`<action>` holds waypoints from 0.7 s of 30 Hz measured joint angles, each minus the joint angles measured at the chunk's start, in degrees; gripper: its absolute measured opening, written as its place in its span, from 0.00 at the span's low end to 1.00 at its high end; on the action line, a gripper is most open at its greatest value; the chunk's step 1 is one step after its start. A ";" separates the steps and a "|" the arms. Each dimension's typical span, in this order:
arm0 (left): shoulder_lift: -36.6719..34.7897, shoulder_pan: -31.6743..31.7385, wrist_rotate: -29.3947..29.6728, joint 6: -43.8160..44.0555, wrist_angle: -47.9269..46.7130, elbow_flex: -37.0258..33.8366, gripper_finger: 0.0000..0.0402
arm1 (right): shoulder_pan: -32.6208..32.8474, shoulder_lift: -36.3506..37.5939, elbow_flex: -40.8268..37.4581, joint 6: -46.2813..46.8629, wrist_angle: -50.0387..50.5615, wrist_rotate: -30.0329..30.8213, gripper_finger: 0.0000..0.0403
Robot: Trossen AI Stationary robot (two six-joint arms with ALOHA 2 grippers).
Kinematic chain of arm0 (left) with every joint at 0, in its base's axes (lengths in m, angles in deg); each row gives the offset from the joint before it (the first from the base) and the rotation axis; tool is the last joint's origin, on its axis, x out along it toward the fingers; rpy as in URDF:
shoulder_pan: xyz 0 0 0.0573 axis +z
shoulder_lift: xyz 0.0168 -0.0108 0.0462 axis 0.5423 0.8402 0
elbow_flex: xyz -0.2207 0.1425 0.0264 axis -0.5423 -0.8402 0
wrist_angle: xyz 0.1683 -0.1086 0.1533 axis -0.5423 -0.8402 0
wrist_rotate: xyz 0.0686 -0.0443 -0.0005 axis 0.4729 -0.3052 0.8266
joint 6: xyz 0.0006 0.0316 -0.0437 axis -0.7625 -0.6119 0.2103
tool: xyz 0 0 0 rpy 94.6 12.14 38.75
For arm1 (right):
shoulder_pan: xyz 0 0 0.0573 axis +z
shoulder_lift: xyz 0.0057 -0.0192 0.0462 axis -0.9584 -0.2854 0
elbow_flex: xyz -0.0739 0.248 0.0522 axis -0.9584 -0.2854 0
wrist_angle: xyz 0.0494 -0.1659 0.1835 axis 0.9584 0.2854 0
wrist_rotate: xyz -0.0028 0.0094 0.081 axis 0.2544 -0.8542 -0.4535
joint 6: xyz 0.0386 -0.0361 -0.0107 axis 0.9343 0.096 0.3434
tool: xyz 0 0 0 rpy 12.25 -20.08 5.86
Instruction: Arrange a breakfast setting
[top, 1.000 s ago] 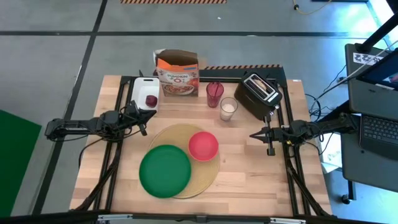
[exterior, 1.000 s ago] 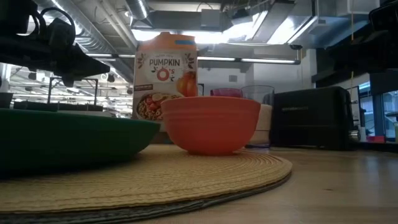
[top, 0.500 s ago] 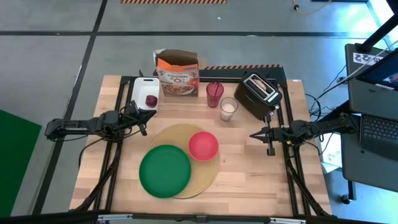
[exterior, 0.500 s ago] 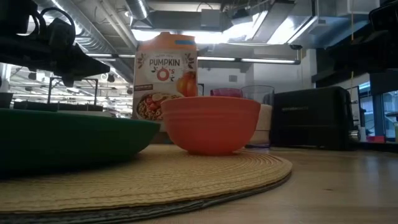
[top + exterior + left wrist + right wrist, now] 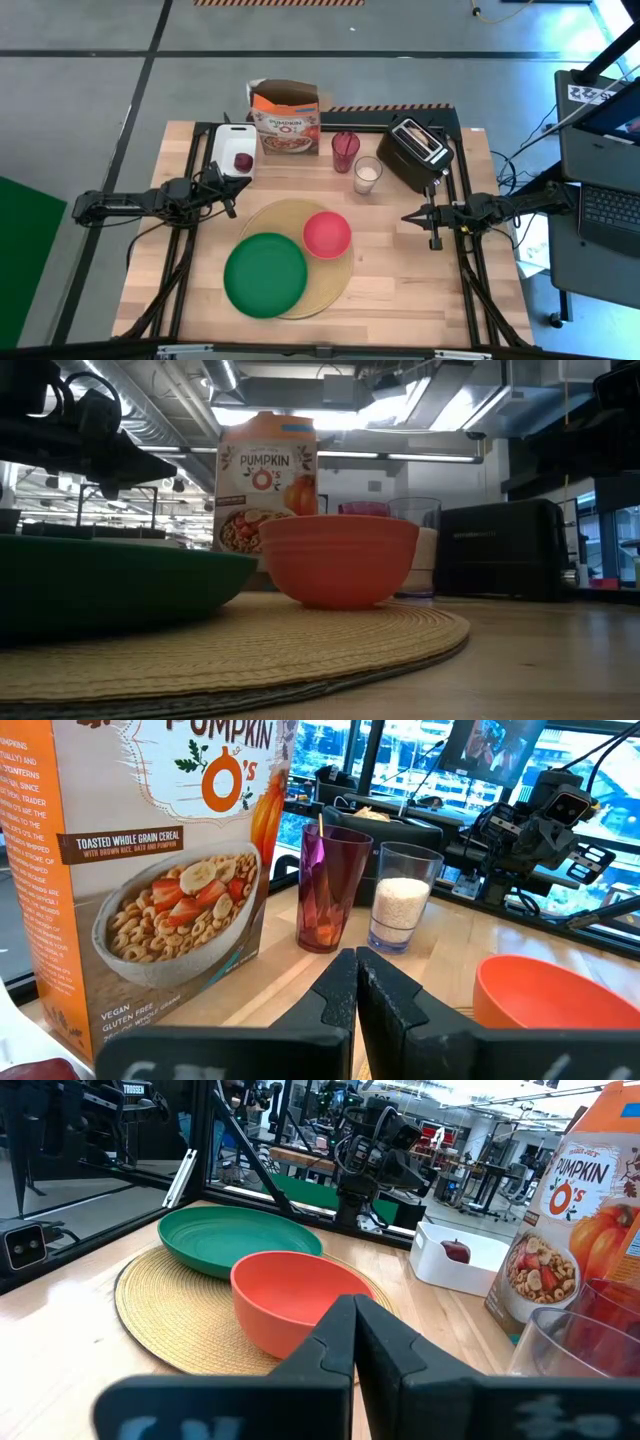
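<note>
The round tan placemat [image 5: 300, 262] lies at the table's middle. The green plate [image 5: 265, 274] rests on its near left part, the red bowl [image 5: 327, 234] on its right part. The dark-red fruit [image 5: 243, 161] sits in the white tray at the far left; it also shows in the right wrist view [image 5: 456, 1251]. My left gripper [image 5: 231, 207] is shut and empty, left of the mat. My right gripper [image 5: 410, 217] is shut and empty, right of the bowl. The bread is in the toaster and the spoon is in the purple cup.
A cereal box [image 5: 287, 122], a purple cup [image 5: 345, 151] and a clear glass holding something white [image 5: 367, 175] stand at the far side. The black toaster [image 5: 420, 150] stands at the far right. There is bare wood at the table's near right.
</note>
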 joint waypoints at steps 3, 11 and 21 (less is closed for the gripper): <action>-0.01 0.00 -0.01 -0.01 0.01 0.00 0.01 | -0.01 0.00 0.00 0.00 -0.01 0.00 0.01; -0.02 0.00 0.00 0.00 0.00 -0.01 0.01 | -0.01 0.01 -0.01 0.01 -0.01 0.00 0.01; -0.02 0.00 -0.02 -0.01 0.00 0.00 0.01 | -0.02 -0.01 0.01 -2.90 -0.03 0.27 0.01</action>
